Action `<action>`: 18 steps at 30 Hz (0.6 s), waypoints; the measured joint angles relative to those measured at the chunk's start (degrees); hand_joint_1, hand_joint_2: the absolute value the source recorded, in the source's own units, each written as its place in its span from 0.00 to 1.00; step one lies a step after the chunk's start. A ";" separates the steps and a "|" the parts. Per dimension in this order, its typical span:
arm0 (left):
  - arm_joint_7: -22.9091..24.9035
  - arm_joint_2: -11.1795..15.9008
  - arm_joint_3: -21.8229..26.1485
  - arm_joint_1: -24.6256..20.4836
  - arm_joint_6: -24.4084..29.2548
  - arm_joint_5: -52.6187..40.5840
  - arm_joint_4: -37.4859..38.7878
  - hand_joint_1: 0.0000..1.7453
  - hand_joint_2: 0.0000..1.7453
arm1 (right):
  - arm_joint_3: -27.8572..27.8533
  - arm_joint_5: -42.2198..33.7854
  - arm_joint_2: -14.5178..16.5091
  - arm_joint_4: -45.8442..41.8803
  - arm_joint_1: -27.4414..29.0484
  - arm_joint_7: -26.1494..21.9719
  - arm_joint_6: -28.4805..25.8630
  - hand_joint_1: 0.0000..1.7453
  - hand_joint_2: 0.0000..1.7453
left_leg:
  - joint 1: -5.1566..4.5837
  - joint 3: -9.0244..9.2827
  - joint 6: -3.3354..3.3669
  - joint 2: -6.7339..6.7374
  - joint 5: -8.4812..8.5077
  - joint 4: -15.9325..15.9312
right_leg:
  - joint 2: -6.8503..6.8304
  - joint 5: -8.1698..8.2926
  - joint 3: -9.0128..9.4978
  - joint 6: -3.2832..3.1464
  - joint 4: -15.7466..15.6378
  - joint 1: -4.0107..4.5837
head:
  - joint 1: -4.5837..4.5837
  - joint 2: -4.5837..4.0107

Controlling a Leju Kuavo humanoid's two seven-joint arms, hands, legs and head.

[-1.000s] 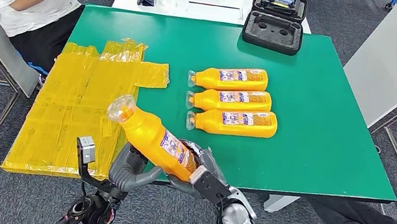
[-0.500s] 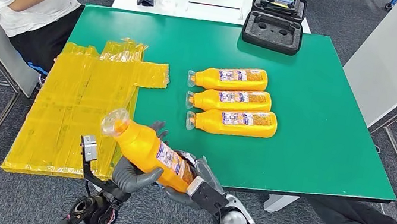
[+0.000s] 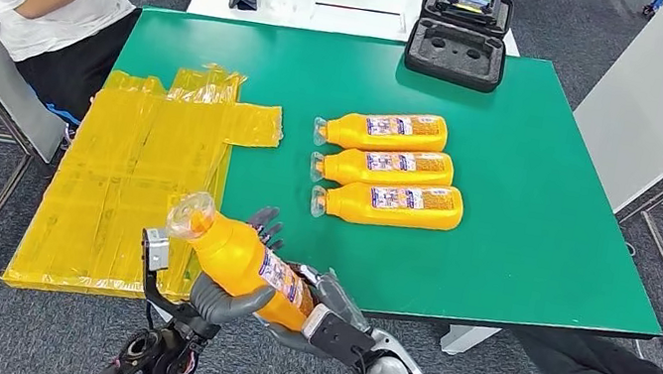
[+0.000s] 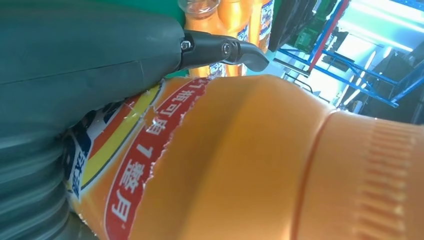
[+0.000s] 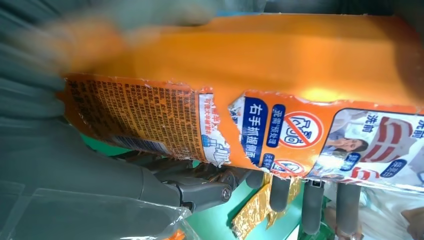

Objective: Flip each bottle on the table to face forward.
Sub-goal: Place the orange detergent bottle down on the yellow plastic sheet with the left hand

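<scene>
Low in the head view, both hands are cradling the bottle (image 3: pixel 241 255) off the table's (image 3: pixel 520 237) near edge, left hand (image 3: pixel 225 296) fingers stretched out past the bottle, right hand (image 3: pixel 314 305) gripping its base, likely mid-turn.

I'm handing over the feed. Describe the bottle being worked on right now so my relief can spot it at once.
Start at the green table and go to its near edge, beside the yellow plastic sheets. There the held bottle is off the surface, tilted with its clear cap up, cradled by the left hand and the right hand. The three other orange bottles lie flat in a row mid-table.
</scene>
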 joint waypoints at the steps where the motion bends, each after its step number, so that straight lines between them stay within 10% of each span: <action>1: -0.03 0.01 -0.01 0.05 0.16 -0.01 -0.01 0.00 1.00 | 0.04 0.06 -0.01 0.00 0.00 0.09 0.04 1.00 1.00 | 0.00 0.00 0.00 0.00 0.00 0.00 | 0.00 0.00 0.00 0.00 0.00 0.00 | 0.00 0.00; 9: -0.02 0.01 -0.18 0.38 0.43 0.16 -0.01 0.04 1.00 | 0.12 0.42 -0.15 0.00 -0.02 0.60 0.29 1.00 1.00 | 0.00 0.00 0.00 0.00 0.00 0.00 | 0.00 0.00 0.00 0.00 0.00 0.00 | 0.00 0.00; 13: -0.36 0.01 -0.36 0.53 0.39 1.21 -0.01 0.81 1.00 | 0.19 0.45 -0.38 0.00 0.00 0.66 0.30 1.00 1.00 | 0.00 0.00 0.00 0.00 0.00 0.00 | 0.00 0.00 0.00 0.00 0.00 0.00 | 0.01 0.00; 18: -1.08 0.01 -0.44 0.67 0.65 1.76 -0.07 0.87 1.00 | 0.24 0.45 -0.56 0.00 -0.01 0.74 0.28 1.00 1.00 | 0.00 0.00 0.00 0.00 0.00 0.00 | 0.00 0.00 0.00 0.00 0.00 0.00 | 0.00 0.00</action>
